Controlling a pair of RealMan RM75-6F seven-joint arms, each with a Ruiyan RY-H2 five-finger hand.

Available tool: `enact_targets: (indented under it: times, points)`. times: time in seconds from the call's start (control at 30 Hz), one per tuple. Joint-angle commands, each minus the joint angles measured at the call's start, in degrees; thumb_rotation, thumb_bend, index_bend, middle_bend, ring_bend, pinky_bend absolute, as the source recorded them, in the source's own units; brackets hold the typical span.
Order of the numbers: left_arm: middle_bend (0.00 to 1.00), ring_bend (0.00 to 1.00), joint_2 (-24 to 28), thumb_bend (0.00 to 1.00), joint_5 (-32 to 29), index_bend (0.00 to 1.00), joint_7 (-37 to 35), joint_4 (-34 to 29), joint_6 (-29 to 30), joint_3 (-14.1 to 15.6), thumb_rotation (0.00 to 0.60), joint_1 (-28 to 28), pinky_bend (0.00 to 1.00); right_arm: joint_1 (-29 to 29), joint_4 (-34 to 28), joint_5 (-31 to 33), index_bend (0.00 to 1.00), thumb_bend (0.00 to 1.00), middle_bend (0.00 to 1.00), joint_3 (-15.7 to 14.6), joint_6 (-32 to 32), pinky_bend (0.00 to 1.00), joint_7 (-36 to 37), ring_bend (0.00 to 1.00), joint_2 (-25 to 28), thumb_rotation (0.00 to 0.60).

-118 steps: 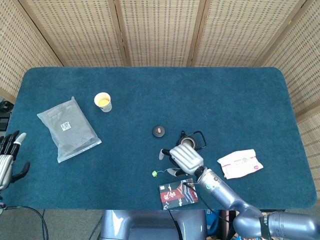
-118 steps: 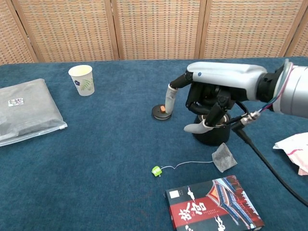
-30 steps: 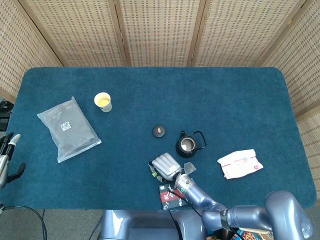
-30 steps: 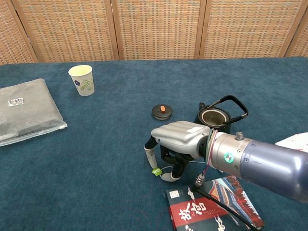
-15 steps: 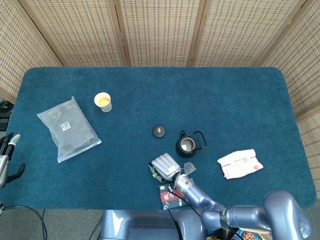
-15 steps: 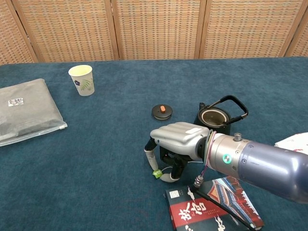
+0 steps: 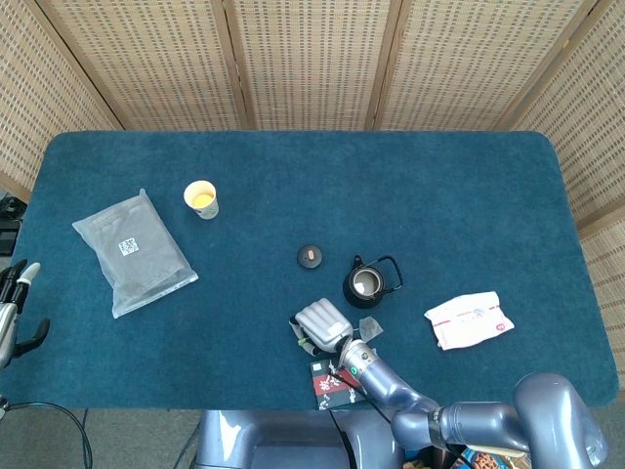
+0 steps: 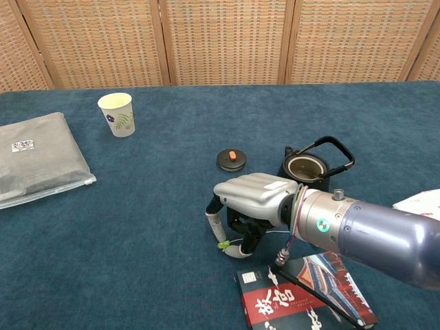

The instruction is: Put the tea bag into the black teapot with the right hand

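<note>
The tea bag, a small grey sachet (image 7: 370,329) on a thin white string ending in a green paper tag (image 8: 223,244), lies on the blue counter (image 8: 137,227) just near of the black teapot (image 8: 304,167), with the tag under the right hand (image 8: 249,201). That silver hand hangs palm-down over the tag, fingers curled toward it; whether they are pinching the tag or string, or only touching it, I cannot tell. The likely trouble is a thin grip: tag and string are slight, and they could slip out on the lift. The sachet would then swing on its string and could catch the pot's raised handle or miss its open mouth; the pot itself might be nudged. Its round black lid (image 8: 232,159) sits just left of the pot, out of the way. In the chest view the hand and forearm hide the sachet completely. The left hand (image 7: 14,313) is cut off at the counter's near left edge, apparently holding nothing.
</note>
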Motion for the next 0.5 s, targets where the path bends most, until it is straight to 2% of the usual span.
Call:
enact_targets:
  times: [0.03, 0.5]
  points:
    - [0.0, 0.0, 0.0, 0.41, 0.0, 0.0, 0.0, 0.0, 0.0, 0.0, 0.6, 0.0, 0.0, 0.0, 0.0, 0.0, 0.61, 0.5, 0.99, 0.0, -0.1, 1.0, 0.0, 1.0, 0.0, 0.6]
    - [0.0, 0.0, 0.0, 0.41, -0.1, 0.0, -0.1, 0.0, 0.0, 0.0, 0.6, 0.1, 0.0, -0.1, -0.4, 0.1, 0.62, 0.53, 0.99, 0.2, 0.3, 1.0, 0.0, 1.0, 0.2, 0.6]
